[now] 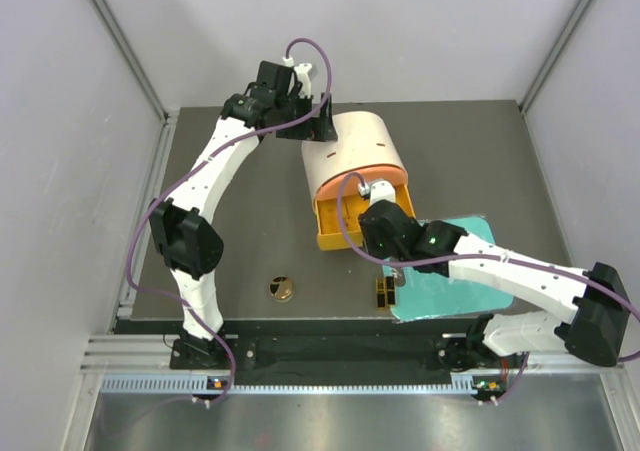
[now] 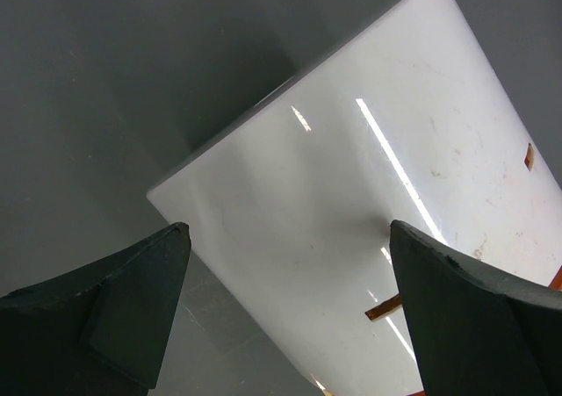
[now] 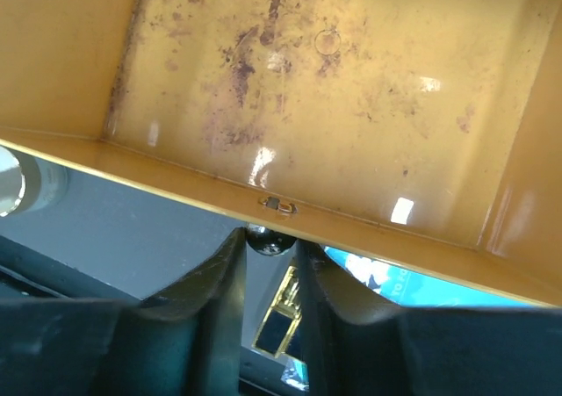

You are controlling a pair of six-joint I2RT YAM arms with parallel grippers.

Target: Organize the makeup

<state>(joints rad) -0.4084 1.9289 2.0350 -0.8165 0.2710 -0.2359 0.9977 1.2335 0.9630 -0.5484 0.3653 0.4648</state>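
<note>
The left fingers (image 2: 114, 308) stand wide over the cream box's left edge at upper center; the right fingers (image 3: 211, 317) narrowly hold the drawer knob (image 3: 268, 240).

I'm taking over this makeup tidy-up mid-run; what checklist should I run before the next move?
1. The orange drawer is pulled out of the cream box: ok.
2. The drawer is free inside: ok, stained but nothing in it.
3. The right gripper is pinched on the drawer knob: ok.
4. The left gripper is open, one finger over the box's top, the other off its left edge: ok; contact cannot tell.
5. The round compact and black-and-gold piece are located on the table: ok.
6. Any further makeup is located: cannot tell, none in view.
</note>
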